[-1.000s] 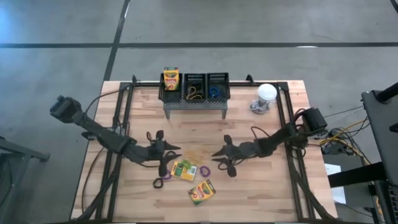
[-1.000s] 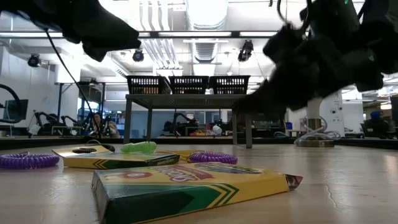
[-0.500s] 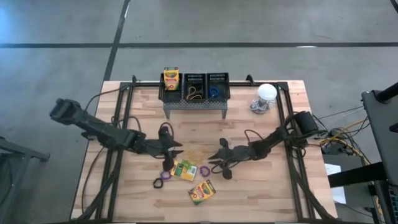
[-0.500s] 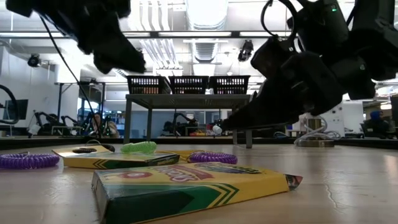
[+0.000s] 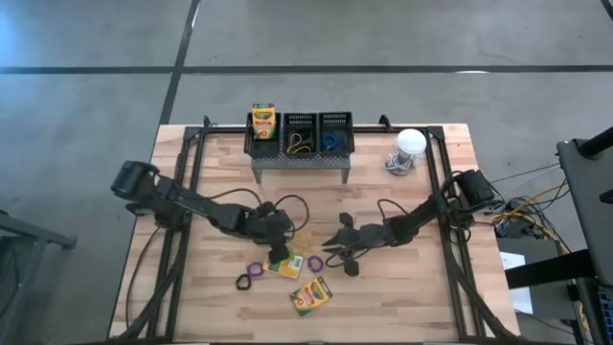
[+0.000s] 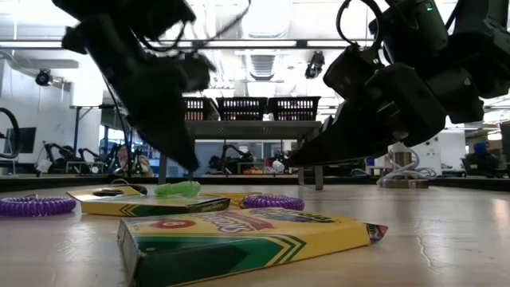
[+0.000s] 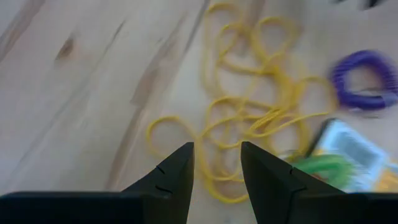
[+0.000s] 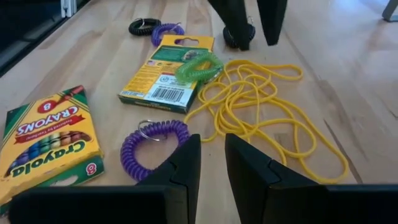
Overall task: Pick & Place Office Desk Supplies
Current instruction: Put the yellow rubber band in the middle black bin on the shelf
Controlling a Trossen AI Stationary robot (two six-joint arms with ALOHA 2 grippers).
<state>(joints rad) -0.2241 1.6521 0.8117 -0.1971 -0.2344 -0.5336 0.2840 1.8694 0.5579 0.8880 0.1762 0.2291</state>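
While both arms reach in over the middle of the wooden worktop, a loose tangle of thin yellow loops lies on the bare wood between them. Just beside it a crayon box lies face down, barcode up, with a green coil resting on top. A purple coil with a small metal ring lies close to the yellow tangle, and a second crayon box lies face up nearer the worktop's front edge, yellow with green trim. Another purple coil and a black coil lie beyond the face-down box.

At the back, three black mesh bins sit in a row on a grey perforated stand. One bin holds an upright crayon box, the middle one holds yellow loops, and the third holds a blue loop.

Pointing steeply down, the left gripper hangs over the yellow tangle, its jaws narrowly apart with nothing between them. Low over the worktop, the right gripper points at the tangle from the other side, its jaws a narrow gap apart and holding nothing.
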